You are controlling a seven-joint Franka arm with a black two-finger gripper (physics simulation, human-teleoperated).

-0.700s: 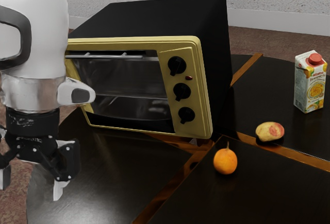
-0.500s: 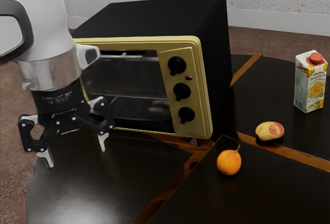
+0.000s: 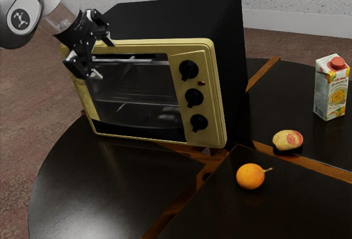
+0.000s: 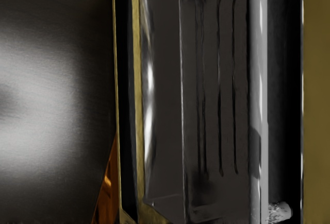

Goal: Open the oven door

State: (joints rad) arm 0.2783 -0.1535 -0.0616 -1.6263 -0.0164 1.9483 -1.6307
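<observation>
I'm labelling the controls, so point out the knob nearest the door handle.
The top knob, highest of the three in the column on the gold control panel; the middle knob and bottom knob sit farther down, away from the handle.

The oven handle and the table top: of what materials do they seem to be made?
The oven handle looks like smooth metal: grey, with a bright streak along it. The table top seems glossy lacquered wood, given its pale glare, though plastic is possible.

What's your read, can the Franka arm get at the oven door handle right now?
Likely yes: the gripper is open and close to the handle, with nothing visible blocking the way.
</observation>
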